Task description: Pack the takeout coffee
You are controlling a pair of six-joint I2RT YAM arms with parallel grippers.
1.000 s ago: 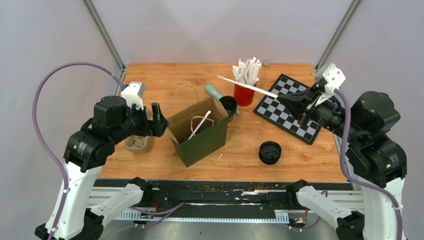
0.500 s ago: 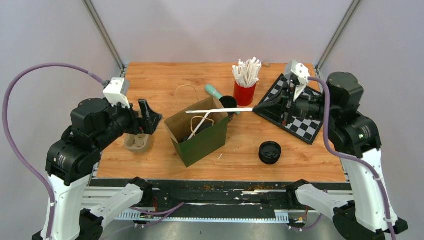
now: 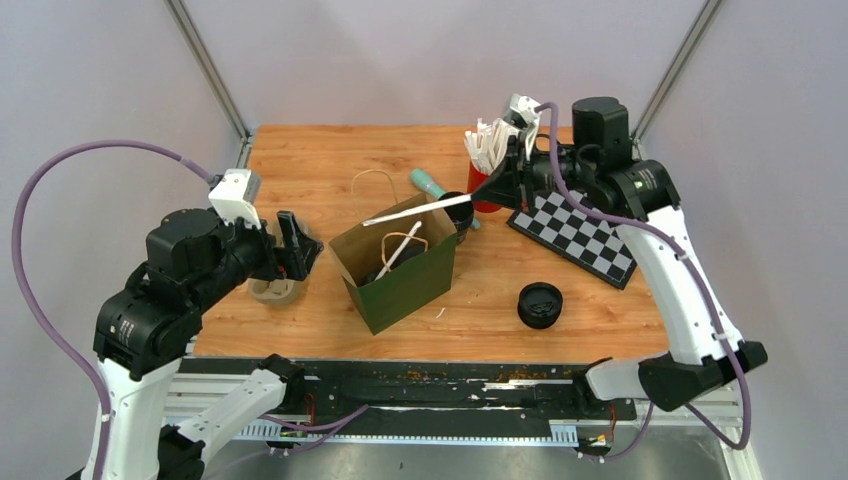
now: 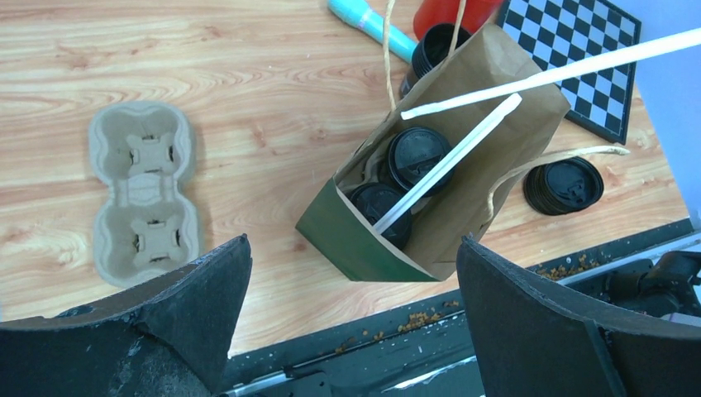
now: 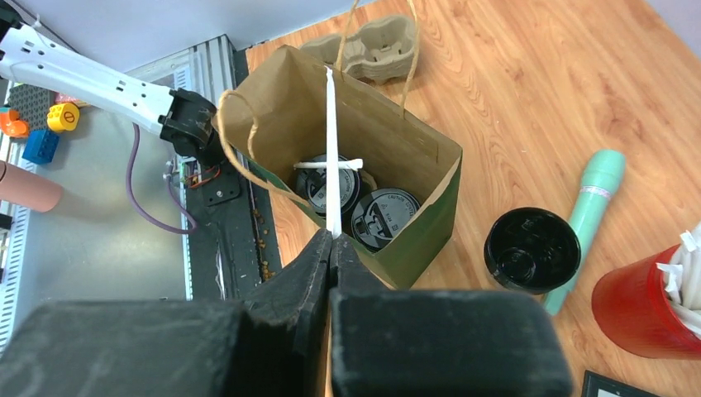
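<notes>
Wood-grain table (image 3: 300, 160), plain grey walls (image 3: 420, 60), green paper bag (image 3: 405, 280) mid-table with two lidded cups (image 4: 413, 157) inside, right gripper (image 5: 332, 240) pinched on a wrapped straw (image 5: 329, 141) over the bag mouth, left gripper (image 4: 355, 281) spread wide, empty, red cup of straws (image 5: 641, 318) half hidden behind right arm from above.

A robotics lab: plain grey walls (image 3: 440, 60), frame posts (image 3: 207, 68) at eleven and one o'clock, mounting rail (image 3: 430, 385) at six.

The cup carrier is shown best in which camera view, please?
The left wrist view: the cup carrier lies whole, seen from above. In the top external view the left arm hides much of it; the right wrist view shows only part beyond the paper bag.
</notes>
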